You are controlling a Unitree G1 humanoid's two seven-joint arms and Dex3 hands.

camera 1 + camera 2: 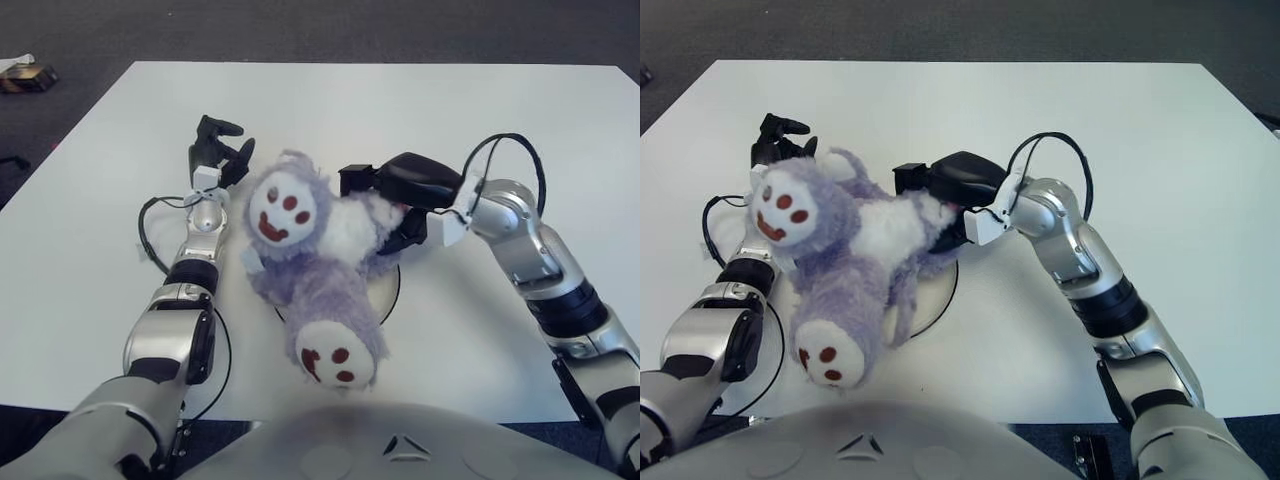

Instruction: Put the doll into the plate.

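Note:
A purple plush doll (318,282) with white, red-spotted foot soles lies across a white plate with a dark rim (392,290) at the table's near middle. It covers most of the plate. My right hand (395,195) is on the doll's right side, its black fingers closed on the doll's white body and arm. My left hand (218,150) is just left of one of the doll's feet, fingers spread, holding nothing. The doll (845,270) and the plate rim (948,290) also show in the right eye view.
The white table (400,100) stretches far beyond the doll to the back and right. A small dark object (25,75) lies on the floor past the table's far left corner. Thin cables loop beside both forearms.

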